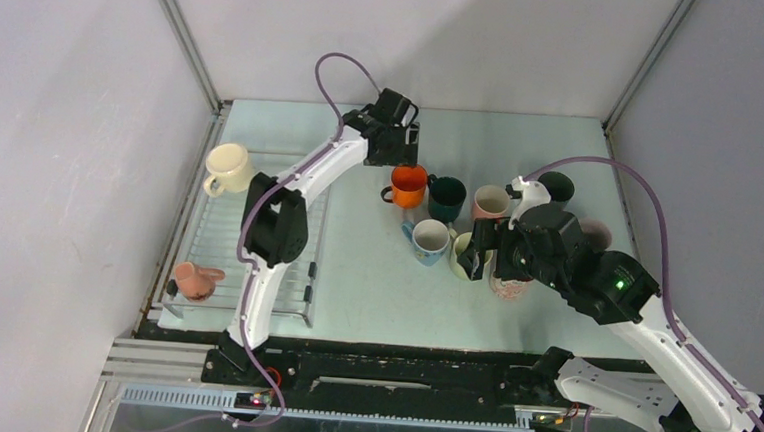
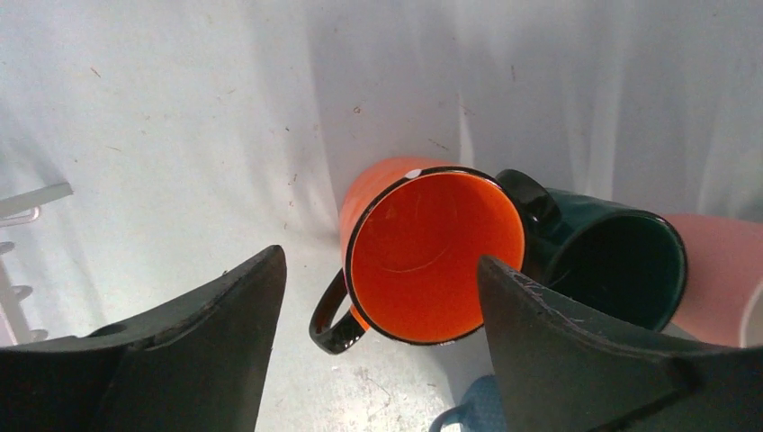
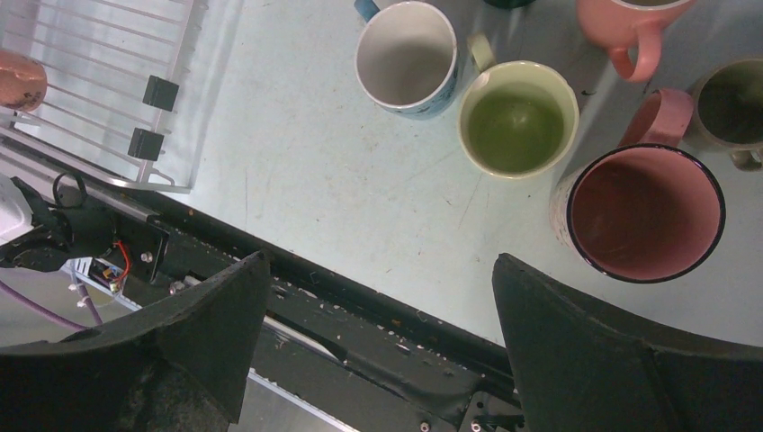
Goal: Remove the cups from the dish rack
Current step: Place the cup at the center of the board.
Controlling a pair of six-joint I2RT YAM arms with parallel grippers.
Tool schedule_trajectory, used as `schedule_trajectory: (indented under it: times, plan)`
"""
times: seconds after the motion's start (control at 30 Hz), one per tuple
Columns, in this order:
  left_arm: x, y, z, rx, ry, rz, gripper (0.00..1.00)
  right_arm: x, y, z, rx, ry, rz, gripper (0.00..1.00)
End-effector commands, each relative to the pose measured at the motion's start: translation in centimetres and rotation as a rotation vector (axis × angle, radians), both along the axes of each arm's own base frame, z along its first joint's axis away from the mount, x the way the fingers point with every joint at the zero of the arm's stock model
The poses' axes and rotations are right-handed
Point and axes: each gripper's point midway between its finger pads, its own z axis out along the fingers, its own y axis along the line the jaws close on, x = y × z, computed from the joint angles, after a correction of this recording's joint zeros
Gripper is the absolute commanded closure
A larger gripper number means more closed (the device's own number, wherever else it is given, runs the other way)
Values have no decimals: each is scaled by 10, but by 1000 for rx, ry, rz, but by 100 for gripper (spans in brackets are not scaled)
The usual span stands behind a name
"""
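Observation:
The dish rack point(image 1: 212, 231) lies at the table's left. A cream cup point(image 1: 229, 169) stands at its far corner and a pink cup point(image 1: 196, 280) lies on its near end. Several cups cluster mid-table: orange point(image 1: 408, 186), dark teal point(image 1: 447, 197), light blue point(image 1: 431, 241), pink point(image 1: 491, 201). My left gripper point(image 1: 400, 157) hangs open just above the orange cup point(image 2: 436, 256), whose rim sits between the spread fingers of the left gripper point(image 2: 380, 256) without touching them. My right gripper point(image 1: 473, 260) is open and empty over the middle of the table, with the pale green cup point(image 3: 517, 121) and a dark-rimmed pink cup point(image 3: 643, 211) just beyond the right gripper point(image 3: 380, 259).
A black rail point(image 1: 399, 367) runs along the near edge under both arm bases. Grey walls close in the left, back and right sides. A dark cup point(image 1: 557, 187) and another pink one point(image 1: 595, 232) stand behind my right arm. The rack's corner point(image 3: 117, 108) shows in the right wrist view.

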Motion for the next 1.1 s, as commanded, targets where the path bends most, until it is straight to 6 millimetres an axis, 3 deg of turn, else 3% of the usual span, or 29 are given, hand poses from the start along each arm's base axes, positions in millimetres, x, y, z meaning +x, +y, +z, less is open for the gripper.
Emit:
schedule_trajectory:
  times: [0.0,0.2,0.4,0.57,0.73,1.07]
  plan:
    - [4,-8,103,-101,-194,-32,14,5,3,6,31,-20,-11,0]
    - [-4,1,142,-120,-256,-21,1,6,2,7,32,-24,-12,0]
    - [-22,21,166,-114,-291,21,0,6,6,7,40,-23,-1,0]
    - [-46,53,176,-78,-307,112,0,8,11,7,43,-26,13,0]
    - [-78,97,167,-23,-292,244,0,11,14,8,49,-29,25,0]
    - [-151,192,124,29,-227,525,0,15,25,-5,56,-13,68,0]
